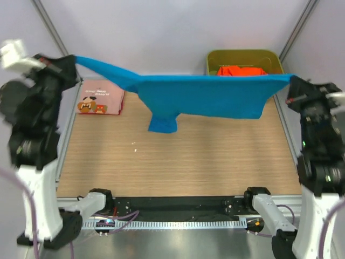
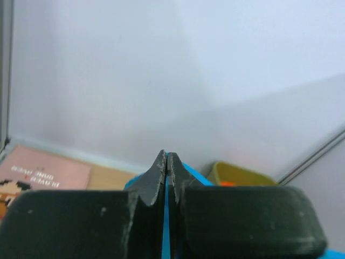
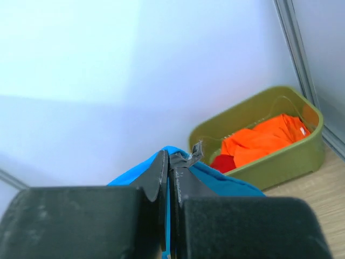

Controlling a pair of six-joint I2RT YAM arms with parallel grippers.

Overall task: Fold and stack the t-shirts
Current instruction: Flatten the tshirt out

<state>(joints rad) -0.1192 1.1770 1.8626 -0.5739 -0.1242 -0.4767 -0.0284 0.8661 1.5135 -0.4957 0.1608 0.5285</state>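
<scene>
The wooden table [image 1: 178, 162] is the biggest thing here. The blue shirt [image 1: 205, 94] hangs in the air above it, pulled wide between the two arms. One sleeve dangles in the middle, and I cannot tell if its tip touches the wood. If the shirt is laid down like this, I think that sleeve could tuck under and make a lumpy fold.

The green bin [image 1: 245, 56] sits in the back right corner, just behind the shirt's right end. If that end swings back, it could catch on the rim.

The pink shirt [image 1: 99, 97] lies folded flat at the back left, below the blue shirt's left end. Cloth dropped low there could drag over it and mess it up.

An orange shirt [image 1: 240, 70] and a red shirt [image 3: 223, 162] wait in the bin.

The left gripper [image 2: 166, 156] and the right gripper [image 3: 168, 156] are each squeezed tight on a small bit of blue cloth. If the arms pull farther apart, a corner could slip out and the shirt would fall in a heap.
</scene>
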